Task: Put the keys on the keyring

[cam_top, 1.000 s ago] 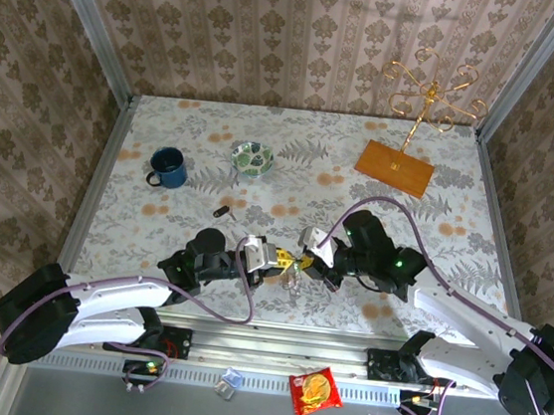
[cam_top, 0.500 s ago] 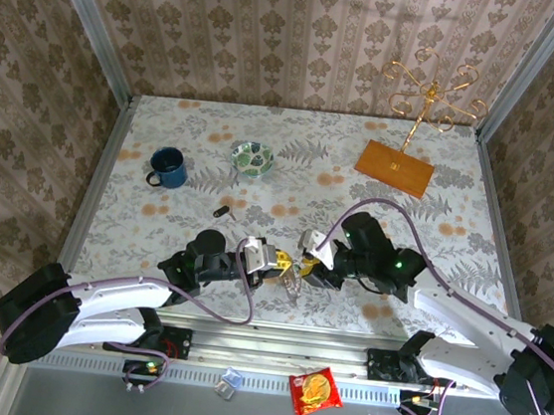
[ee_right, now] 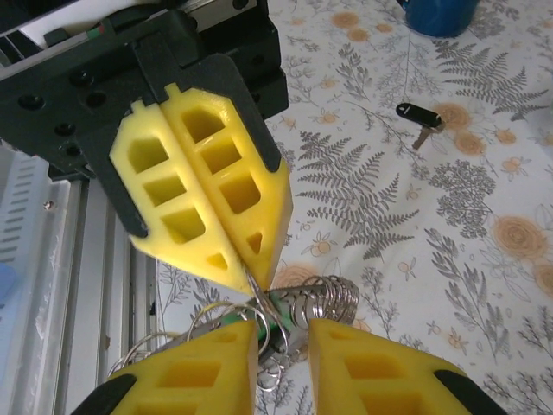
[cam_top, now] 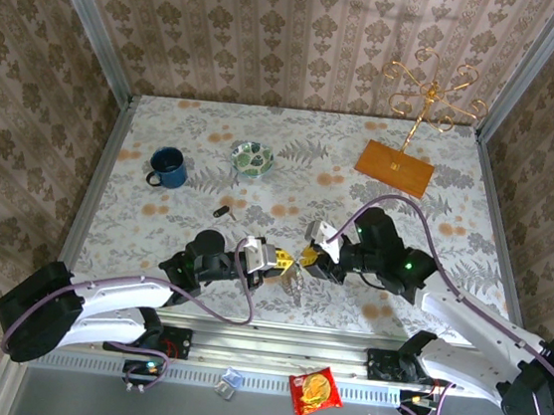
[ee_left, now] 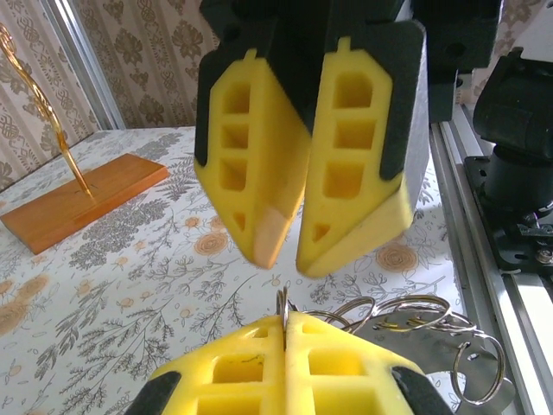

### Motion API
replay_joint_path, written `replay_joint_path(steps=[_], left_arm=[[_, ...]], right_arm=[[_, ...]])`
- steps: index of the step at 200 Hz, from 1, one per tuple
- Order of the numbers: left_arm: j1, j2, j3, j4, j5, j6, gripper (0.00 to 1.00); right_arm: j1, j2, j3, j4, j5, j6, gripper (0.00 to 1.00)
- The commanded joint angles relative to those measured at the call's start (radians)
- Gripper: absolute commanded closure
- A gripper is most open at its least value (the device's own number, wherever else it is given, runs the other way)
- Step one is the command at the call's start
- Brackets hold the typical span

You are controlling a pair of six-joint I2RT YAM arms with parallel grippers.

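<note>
"Keyring (cam_top: 293, 280): location?"

"A bunch of thin metal rings, hanging between the two grippers over the near part of the table (cam_top: 154, 229). The left gripper (cam_top: 287, 262) holds it. In the left wrist view its yellow fingers (ee_left: 302, 333) are pressed flat together, with one ring's wire standing out of the seam."

"Right gripper (cam_top: 308, 261)?"

"Tip to tip with the left. Its fingers (ee_left: 380, 207) stand narrowly apart, and table pattern shows through the gap in the left wrist view. In the right wrist view the rings (ee_right: 327, 298) lie just past its tips."

"Keys?"

"Green-headed key (ee_right: 275, 335): a green piece sits among the rings, in the gap at the right gripper's tips. Whether it is threaded on a ring, cannot tell. Black key (cam_top: 221, 211): lying flat on the table, well apart from the rings, between the grippers and the blue mug (cam_top: 167, 167)."

"Other items?"

"Green-patterned bowl (cam_top: 252, 159) to the right of the mug. Gold wire stand (cam_top: 432, 95) on its wooden base (cam_top: 394, 167) at the far right corner. All well apart from the grippers."
</note>
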Motion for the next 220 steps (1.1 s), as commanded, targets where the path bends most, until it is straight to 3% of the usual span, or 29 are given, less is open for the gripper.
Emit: replay_joint_path(steps=[1, 45, 96, 112, 128, 139, 178, 220], left_arm=[[-0.006, 0.001, -0.010, 0.071, 0.029, -0.015, 1.00], [-0.006, 0.011, -0.011, 0.090, 0.035, -0.018, 1.00], [-0.006, 0.019, -0.010, 0.097, 0.030, -0.019, 1.00], [-0.006, 0.016, -0.012, 0.084, -0.003, -0.021, 1.00], [-0.006, 0.007, -0.010, 0.049, -0.023, -0.010, 0.82], [-0.006, -0.006, -0.004, 0.006, -0.030, 0.005, 0.78], [-0.006, -0.036, 0.042, -0.162, -0.031, 0.052, 0.75], [-0.006, -0.022, 0.081, -0.219, -0.011, 0.076, 0.75]], right_arm=[[-0.002, 0.022, -0.013, 0.065, -0.061, 0.030, 0.76], [-0.002, 0.053, -0.031, 0.094, -0.062, 0.024, 0.76], [-0.003, 0.064, -0.030, 0.107, -0.088, 0.007, 1.00], [-0.002, 0.052, -0.020, 0.086, -0.086, -0.017, 1.00], [-0.002, 0.044, 0.004, 0.033, -0.072, -0.053, 1.00], [0.001, 0.046, 0.030, -0.027, -0.055, -0.092, 1.00], [0.028, 0.077, 0.118, -0.189, 0.009, -0.201, 1.00], [0.080, 0.128, 0.215, -0.298, 0.092, -0.275, 1.00]])
